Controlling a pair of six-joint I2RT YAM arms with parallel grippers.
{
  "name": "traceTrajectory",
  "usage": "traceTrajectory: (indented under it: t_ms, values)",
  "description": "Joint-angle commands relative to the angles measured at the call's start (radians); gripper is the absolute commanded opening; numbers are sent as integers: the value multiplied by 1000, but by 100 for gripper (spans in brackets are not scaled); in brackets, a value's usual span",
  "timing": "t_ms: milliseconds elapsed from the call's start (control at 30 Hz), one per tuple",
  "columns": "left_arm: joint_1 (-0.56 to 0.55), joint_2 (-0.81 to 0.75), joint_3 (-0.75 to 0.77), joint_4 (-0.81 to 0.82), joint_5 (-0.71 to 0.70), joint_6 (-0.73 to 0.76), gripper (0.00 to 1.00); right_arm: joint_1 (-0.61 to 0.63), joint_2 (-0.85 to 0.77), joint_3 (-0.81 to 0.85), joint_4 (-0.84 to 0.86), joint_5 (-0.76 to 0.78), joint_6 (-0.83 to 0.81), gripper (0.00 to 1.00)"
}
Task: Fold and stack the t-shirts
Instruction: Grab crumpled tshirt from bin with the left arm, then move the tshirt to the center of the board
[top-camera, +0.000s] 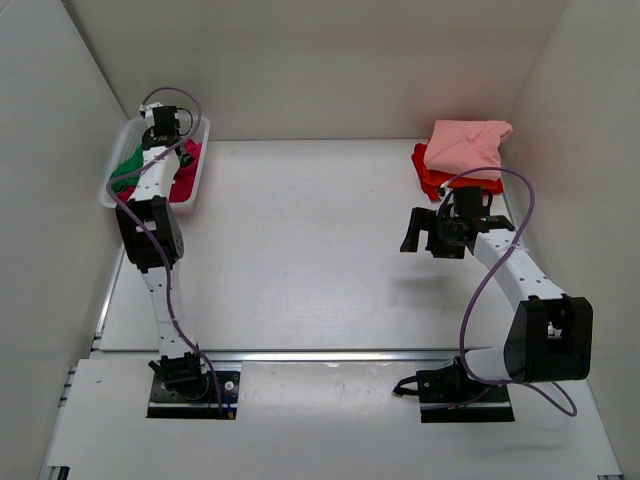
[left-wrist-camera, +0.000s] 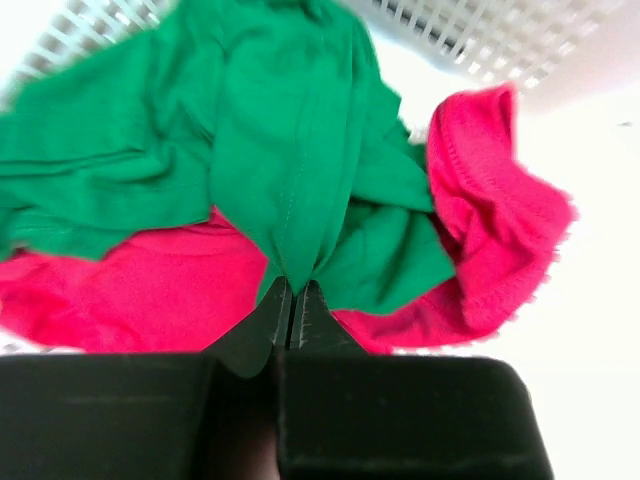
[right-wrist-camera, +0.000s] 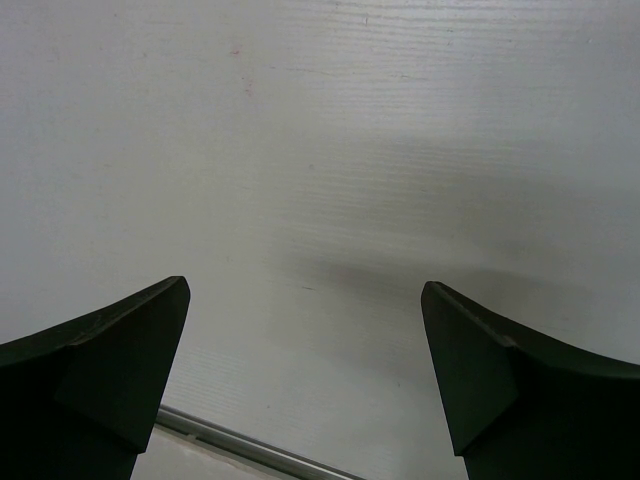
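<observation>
A bright green t-shirt (left-wrist-camera: 280, 130) lies crumpled over a magenta t-shirt (left-wrist-camera: 130, 290) inside the white lattice basket (top-camera: 196, 170) at the far left. My left gripper (left-wrist-camera: 290, 300) is shut on a fold of the green t-shirt, pulling it up into a peak; it shows from above over the basket (top-camera: 163, 122). At the far right a folded salmon pink t-shirt (top-camera: 465, 145) lies on top of folded orange-red and red t-shirts (top-camera: 428, 178). My right gripper (top-camera: 418, 232) is open and empty above bare table, left of that stack; in the right wrist view (right-wrist-camera: 305, 330) only table lies between its fingers.
White walls close in the table on the left, back and right. The basket stands against the left wall. A metal rail (top-camera: 330, 355) crosses the table's near edge in front of the arm bases.
</observation>
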Motion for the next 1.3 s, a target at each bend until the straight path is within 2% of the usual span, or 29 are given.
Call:
traceTrajectory:
  t_ms: [0, 200, 267, 333, 367, 433, 533, 600, 667, 733, 800, 867, 967, 1033, 1067, 1100, 1167, 1233, 1267]
  values:
    - [-7, -246, -17, 94, -41, -9, 0, 12, -4, -4, 23, -6, 6, 99]
    - [-21, -441, 35, 62, 60, -9, 0, -1, -32, -15, 13, 0, 3, 99]
    - [-33, -531, 23, 39, 201, -34, 0, -4, -56, -29, 17, 7, -8, 99]
    - [-117, -605, -4, 27, 328, -47, 0, -11, -79, -47, 34, 3, 1, 99]
    - [-162, -651, -11, 21, 352, -48, 0, -17, -98, -62, 52, -8, 6, 99]
    - [-344, -702, 4, -37, 350, -29, 0, -17, -121, -72, 82, -29, 20, 99]
    - [-455, -777, 9, -47, 447, -106, 0, -12, -161, -76, 94, -45, 30, 99]
    - [-463, -864, -59, 8, 606, -223, 0, -33, -205, -90, 123, -63, 30, 99]
    - [-457, -923, -100, 62, 668, -282, 0, -47, -260, -109, 148, -71, 39, 100]
    - [-405, -977, -126, 116, 726, -354, 0, -63, -306, -147, 192, -77, 49, 99]
    - [-302, -1033, -141, 148, 795, -403, 0, -110, -352, -177, 226, -121, 67, 99]
    - [-254, -1061, -144, 134, 806, -416, 0, -119, -366, -193, 235, -126, 66, 99]
    - [-257, -1066, -152, 85, 774, -428, 0, -83, -348, -191, 232, -126, 53, 99]
    - [-268, -1092, -260, 74, 768, -442, 0, -70, -317, -198, 243, -158, 64, 95]
    - [-283, -1110, -312, 79, 749, -445, 0, -52, -317, -201, 240, -170, 75, 88]
    - [-320, -1169, -445, 90, 702, -428, 0, -31, -311, -196, 266, -181, 79, 81]
    - [-334, -1283, -729, 151, 633, -448, 0, 27, -302, -213, 292, -184, 101, 75]
    - [-300, -1331, -878, 140, 633, -443, 0, 95, -283, -228, 304, -155, 118, 64]
    - [-296, -1363, -981, 142, 604, -437, 0, 139, -285, -237, 309, -138, 128, 62]
